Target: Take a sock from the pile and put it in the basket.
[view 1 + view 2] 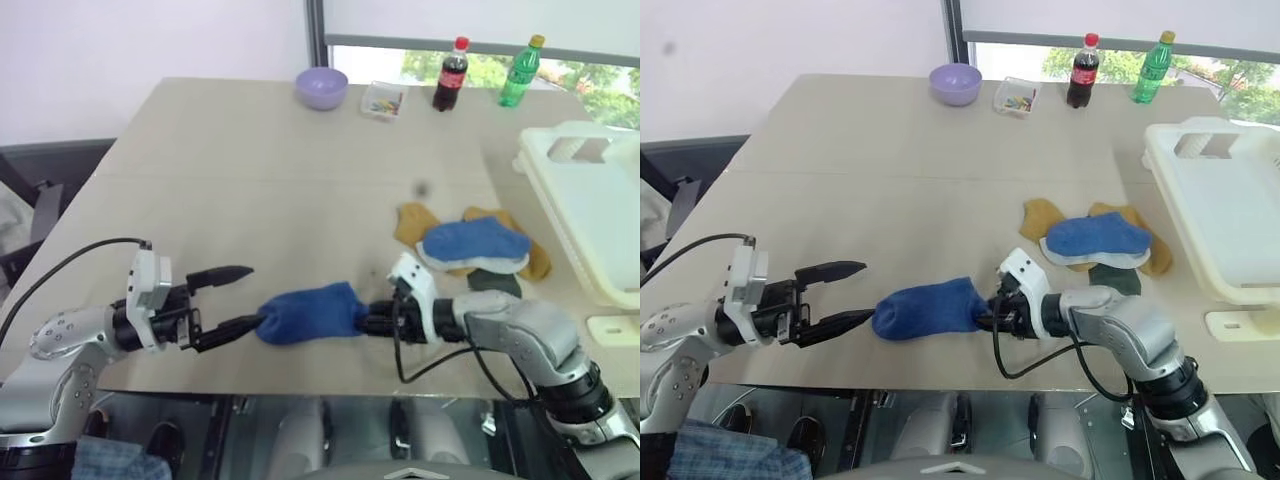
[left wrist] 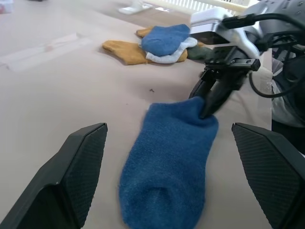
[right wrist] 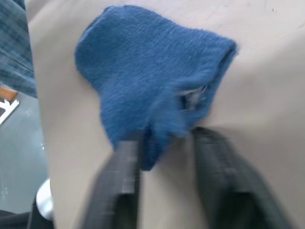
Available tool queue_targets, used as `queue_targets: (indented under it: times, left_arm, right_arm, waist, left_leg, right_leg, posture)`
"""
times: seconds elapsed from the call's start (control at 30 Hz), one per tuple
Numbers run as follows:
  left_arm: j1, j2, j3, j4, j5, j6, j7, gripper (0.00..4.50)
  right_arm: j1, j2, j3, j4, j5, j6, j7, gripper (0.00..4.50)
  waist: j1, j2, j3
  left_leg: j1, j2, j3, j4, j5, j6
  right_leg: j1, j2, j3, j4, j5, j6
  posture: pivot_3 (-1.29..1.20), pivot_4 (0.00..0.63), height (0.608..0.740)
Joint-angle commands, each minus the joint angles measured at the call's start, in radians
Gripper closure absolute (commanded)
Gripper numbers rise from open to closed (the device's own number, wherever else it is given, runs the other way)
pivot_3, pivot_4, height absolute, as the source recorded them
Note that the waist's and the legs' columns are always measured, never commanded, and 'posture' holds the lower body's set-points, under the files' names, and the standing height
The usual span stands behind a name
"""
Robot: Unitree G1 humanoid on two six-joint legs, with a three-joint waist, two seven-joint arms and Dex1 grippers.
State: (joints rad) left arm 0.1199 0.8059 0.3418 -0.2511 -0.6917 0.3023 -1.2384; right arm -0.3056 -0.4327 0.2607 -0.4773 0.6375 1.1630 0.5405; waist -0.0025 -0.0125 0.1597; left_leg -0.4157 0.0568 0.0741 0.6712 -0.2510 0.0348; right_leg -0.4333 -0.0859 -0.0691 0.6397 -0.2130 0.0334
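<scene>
- Left gripper: near the front left edge of the surface, pointing right, roughly level. Jaws spread wide, nothing between them; the lower fingertip sits right at the toe end of the blue sock, contact not certain.
- Blue sock: lies flat on the surface near the front edge, between the two grippers, lengthwise left to right. The left wrist view has it running up the middle between the open fingers.
- Right gripper: at the sock's right end, pointing left and tilted down. In the right wrist view the jaws stand partly open, astride the sock's cuff; a fold of cuff hangs against one finger. Whether it is pinched or only resting there I cannot tell.
- Pile: right of centre, behind the right arm. A blue sock on top of a pale one, mustard socks spreading out below, a dark one at the front edge.
- Basket: cream-white, at the far right of the surface, just right of the pile.
- Back edge: lilac bowl, small clear tray, cola bottle, green bottle.
</scene>
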Motion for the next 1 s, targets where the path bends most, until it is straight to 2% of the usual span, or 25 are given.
queue_targets:
  times: [0.03, 0.23, 0.37, 0.43, 0.53, 0.6, 0.83, 1.0]
  left_arm:
    - [-0.019, 0.001, 0.009, -0.004, 0.000, -0.014, -0.003, 0.00]
    - [-0.033, 0.004, 0.003, 0.002, 0.004, -0.012, -0.008, 0.00]
    - [-0.052, 0.000, -0.008, 0.013, 0.000, -0.009, -0.013, 0.00]
    - [-0.062, -0.003, -0.014, 0.019, -0.003, -0.009, -0.017, 0.00]
    - [-0.082, -0.010, -0.027, 0.028, 0.001, -0.015, -0.020, 0.00]
    - [-0.095, -0.012, -0.037, 0.037, 0.005, -0.019, -0.021, 0.00]
    - [-0.112, -0.014, -0.057, 0.048, 0.009, -0.020, -0.028, 0.00]
    - [-0.113, -0.011, -0.058, 0.047, 0.009, -0.022, -0.025, 0.00]
  right_arm:
    - [0.037, 0.020, -0.090, -0.047, -0.008, 0.064, -0.106, 1.00]
    - [0.079, -0.031, -0.253, -0.164, 0.062, 0.141, -0.117, 1.00]
    - [0.030, -0.093, -0.391, -0.182, 0.088, 0.195, -0.134, 1.00]
    - [0.005, -0.150, -0.414, -0.185, 0.068, 0.190, -0.138, 1.00]
    - [-0.008, -0.281, -0.363, -0.154, -0.038, 0.094, -0.143, 1.00]
    - [-0.016, -0.322, -0.332, -0.116, -0.102, 0.023, -0.152, 1.00]
    - [-0.087, -0.227, -0.248, 0.052, -0.221, -0.144, -0.181, 1.00]
    - [-0.126, -0.173, -0.226, 0.146, -0.262, -0.196, -0.173, 1.00]
  waist:
    - [0.002, 0.000, 0.000]
    - [0.015, 0.000, 0.000]
    - [0.015, 0.001, 0.001]
    - [0.014, 0.001, 0.002]
    - [0.014, 0.002, 0.003]
    - [0.014, 0.001, 0.003]
    - [0.008, 0.000, 0.004]
    - [0.010, 0.000, 0.004]
  left_leg:
    - [0.000, 0.000, 0.000, 0.000, 0.000, 0.000]
    - [-0.001, 0.000, 0.000, 0.000, 0.000, 0.000]
    - [-0.001, 0.000, 0.000, -0.001, 0.000, 0.000]
    - [-0.001, 0.000, 0.000, -0.001, 0.000, 0.000]
    - [-0.001, 0.000, 0.000, -0.001, 0.000, 0.000]
    - [-0.002, -0.001, 0.000, -0.002, 0.000, 0.000]
    - [-0.002, 0.000, 0.001, -0.002, 0.000, 0.000]
    - [-0.002, -0.001, 0.001, -0.002, 0.000, 0.000]
  right_leg:
    - [0.000, 0.000, 0.000, 0.000, 0.000, 0.000]
    - [0.000, 0.000, 0.000, -0.001, 0.000, 0.000]
    - [0.000, 0.000, 0.000, -0.002, 0.000, 0.000]
    - [-0.001, 0.000, 0.000, -0.002, 0.000, 0.000]
    - [-0.001, 0.000, 0.000, -0.002, 0.000, 0.000]
    - [-0.001, 0.001, 0.000, -0.003, 0.000, 0.000]
    - [-0.002, 0.002, 0.001, -0.003, 0.000, 0.000]
    - [-0.002, 0.002, 0.000, -0.003, 0.000, 0.000]
  posture:
    - [0.00, 0.150, 0.736]
    - [0.00, 0.150, 0.736]
    - [0.00, 0.150, 0.736]
    - [0.00, 0.150, 0.736]
    - [0.00, 0.150, 0.736]
    - [0.00, 0.150, 0.736]
    - [0.00, 0.150, 0.736]
    - [0.00, 0.150, 0.736]
